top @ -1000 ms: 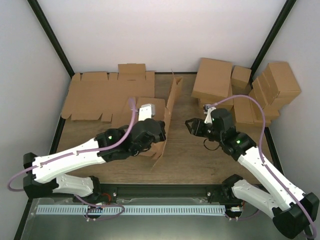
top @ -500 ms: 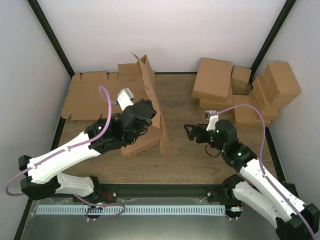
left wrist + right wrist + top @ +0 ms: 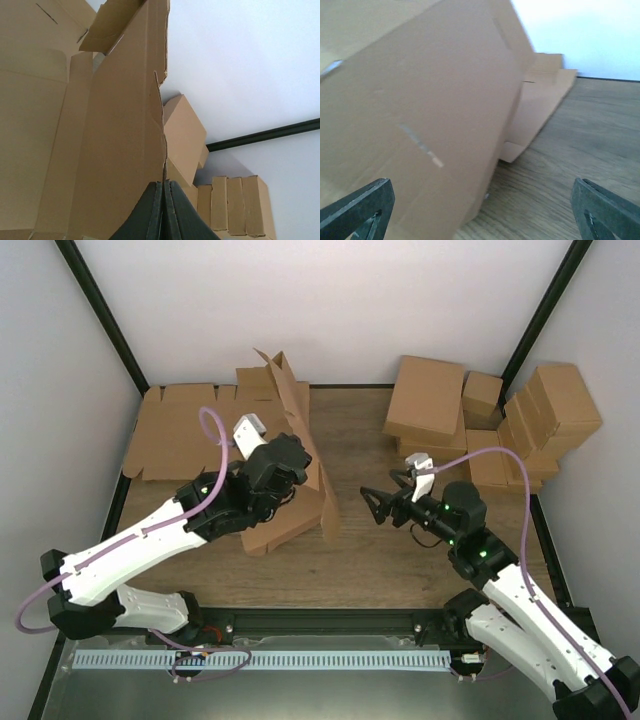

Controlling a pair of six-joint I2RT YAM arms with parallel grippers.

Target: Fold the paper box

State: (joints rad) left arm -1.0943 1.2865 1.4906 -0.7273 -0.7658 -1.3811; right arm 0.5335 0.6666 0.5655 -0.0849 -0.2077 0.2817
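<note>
Plainly, little of the folding is done. The box [image 3: 312,480] is found just right of the blanks [image 3: 180,435], its near part resting on the table [image 3: 380,560] and its far end seen against their right end. One long panel is held up steeply, while the rest of the sheet lies lower, under the left arm.

The left claw [image 3: 164,192] is shut tight on an edge of that raised panel. The thin cardboard is pinched between its two fingers, as is shown in the left wrist view. The right claw [image 3: 373,503] is spread wide and nothing is held in it. It is placed right of the blanks, beyond the box, near the panel's outer face but apart from it. That face fills most of the right wrist view. The closed boxes [image 3: 425,400] are stacked well to the right of the blanks.

It is judged that only a first crease has been worked. No corner is seen locked, no end flap tucked, and no second wall raised. The remaining walls are yet to be stood up, the side flaps turned in and the tabs seated in their slots before a shallow box can be said to be formed.
</note>
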